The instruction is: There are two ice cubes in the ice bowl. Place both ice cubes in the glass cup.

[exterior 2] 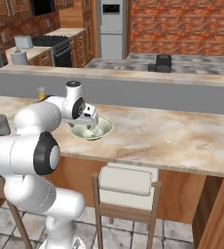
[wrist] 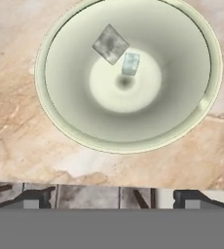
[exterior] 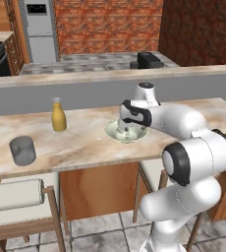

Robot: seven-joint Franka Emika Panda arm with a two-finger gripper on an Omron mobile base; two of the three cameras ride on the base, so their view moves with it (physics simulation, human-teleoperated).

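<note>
**Pincer poised above ice bowl, both cubes inside**

Long marble-topped desk [exterior: 85, 142] across the kitchen, with wooden stools tucked beneath. White arm [exterior: 183, 123] reached from the base out over the desk's near half, wrist bent down above the bowl.

Ice bowl [wrist: 55, 112] sat on the desk about midway between the front and back edges, directly under the hand; seen also in the left base view [exterior: 116, 132] and right base view [exterior 2: 104, 129]. Glass cup [exterior: 22, 150] stood well apart from the bowl, far toward the desk's other end, upright and close to the front edge. Yellow bottle [exterior: 59, 115] with a white cap stood upright between cup and bowl, farther back.

Pincer [wrist: 111, 199] hung above the bowl, spread wide, tips well apart at the bottom of the hand view, gripping nothing.

Larger ice cube [wrist: 110, 44] lay tilted on the bowl's inner slope, just off centre. Smaller ice cube [wrist: 130, 63] lay just beside it, nearer the middle; touching or barely apart, could not tell.
</note>
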